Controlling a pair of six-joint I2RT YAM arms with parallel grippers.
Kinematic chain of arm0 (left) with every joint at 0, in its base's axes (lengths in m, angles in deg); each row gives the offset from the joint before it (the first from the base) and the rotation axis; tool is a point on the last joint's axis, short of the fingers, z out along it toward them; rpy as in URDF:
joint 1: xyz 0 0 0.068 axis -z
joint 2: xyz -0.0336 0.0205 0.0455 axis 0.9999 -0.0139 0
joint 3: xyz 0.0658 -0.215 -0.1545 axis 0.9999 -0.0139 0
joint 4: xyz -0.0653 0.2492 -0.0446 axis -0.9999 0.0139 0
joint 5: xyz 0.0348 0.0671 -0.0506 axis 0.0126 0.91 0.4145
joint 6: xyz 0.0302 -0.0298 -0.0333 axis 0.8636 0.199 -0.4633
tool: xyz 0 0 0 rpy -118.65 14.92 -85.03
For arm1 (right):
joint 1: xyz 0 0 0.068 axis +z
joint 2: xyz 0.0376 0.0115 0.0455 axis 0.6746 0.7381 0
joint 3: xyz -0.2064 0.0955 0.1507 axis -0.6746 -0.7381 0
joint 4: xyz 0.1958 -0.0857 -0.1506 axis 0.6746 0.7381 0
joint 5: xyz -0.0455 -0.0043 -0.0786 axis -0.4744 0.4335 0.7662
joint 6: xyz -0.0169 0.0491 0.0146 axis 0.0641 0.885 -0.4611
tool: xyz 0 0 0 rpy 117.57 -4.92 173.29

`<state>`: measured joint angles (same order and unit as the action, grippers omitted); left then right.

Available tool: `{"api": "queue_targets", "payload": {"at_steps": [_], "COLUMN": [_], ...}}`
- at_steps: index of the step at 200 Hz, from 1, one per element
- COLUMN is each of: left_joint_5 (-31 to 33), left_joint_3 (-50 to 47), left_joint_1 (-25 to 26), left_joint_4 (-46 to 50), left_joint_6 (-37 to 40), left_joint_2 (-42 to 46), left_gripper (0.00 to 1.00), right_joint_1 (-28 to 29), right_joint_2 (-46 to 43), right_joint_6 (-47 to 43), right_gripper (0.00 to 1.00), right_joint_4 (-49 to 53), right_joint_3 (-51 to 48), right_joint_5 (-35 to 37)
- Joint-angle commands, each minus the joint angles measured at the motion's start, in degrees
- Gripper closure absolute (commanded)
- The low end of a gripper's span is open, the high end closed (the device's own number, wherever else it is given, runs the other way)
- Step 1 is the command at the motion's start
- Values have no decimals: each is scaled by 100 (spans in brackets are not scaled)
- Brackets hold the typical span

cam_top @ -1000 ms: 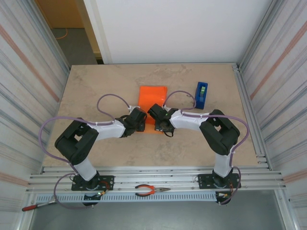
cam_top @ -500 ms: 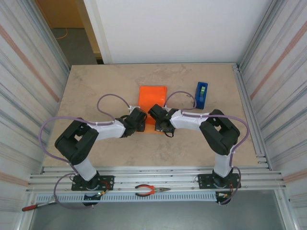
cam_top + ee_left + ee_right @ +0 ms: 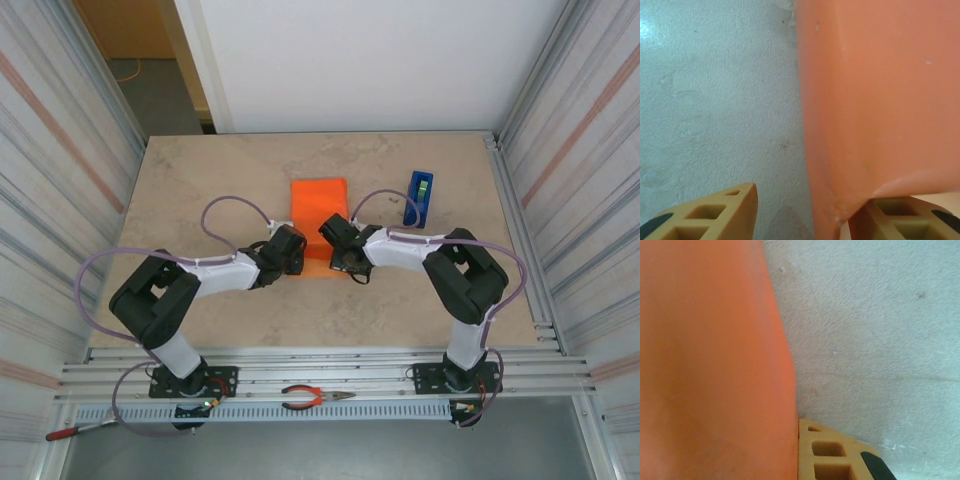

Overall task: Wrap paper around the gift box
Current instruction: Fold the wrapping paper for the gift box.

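The bright orange paper (image 3: 318,200) lies mid-table, its near end raised between both grippers. The gift box is hidden; I cannot tell it apart from the paper. In the top view my left gripper (image 3: 291,250) is at the paper's near left edge and my right gripper (image 3: 340,245) at its near right edge. In the left wrist view the paper (image 3: 875,100) drapes over the right finger, the gripper (image 3: 807,210) stands open, and bare table shows beside the left finger (image 3: 715,215). In the right wrist view the gripper (image 3: 796,440) is shut on the paper (image 3: 710,365); one finger (image 3: 835,455) presses its edge.
A blue tape dispenser (image 3: 420,197) stands to the right of the paper, behind the right arm's cable. Orange-handled pliers (image 3: 315,398) lie on the rail between the arm bases. Metal frame walls close both sides of the beige table (image 3: 200,180).
My right gripper has shifted a little to the right with the paper's edge. The left arm's elbow has swung slightly left, and the left gripper stays at the paper.
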<state>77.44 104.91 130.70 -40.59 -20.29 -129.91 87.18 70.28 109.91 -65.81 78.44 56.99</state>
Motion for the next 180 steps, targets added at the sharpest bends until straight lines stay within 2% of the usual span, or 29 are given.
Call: {"api": "queue_targets", "payload": {"at_steps": [1,21,45,104,180], "left_joint_5": [10,5,-5,-3,-71], "left_joint_3": [32,71,100,38,1], "left_joint_1": [34,32,30,42,52], "left_joint_4": [-86,-95,-97,-106,46], "left_joint_6": [72,90,126,136,299], "left_joint_2": [-2,-131,-219,-248,365], "left_gripper": [50,50,50,50,50], "right_joint_1": [4,14,76,-10,-184], "right_joint_2": [-220,-408,-631,-376,209], "right_joint_6": [-149,-132,-108,-277,-247], "right_gripper": [80,61,46,35,35], "right_joint_4": [-27,-87,-96,9,125], "right_joint_3": [-161,-306,-461,-38,350], "right_joint_5": [-80,-99,-73,-54,69]}}
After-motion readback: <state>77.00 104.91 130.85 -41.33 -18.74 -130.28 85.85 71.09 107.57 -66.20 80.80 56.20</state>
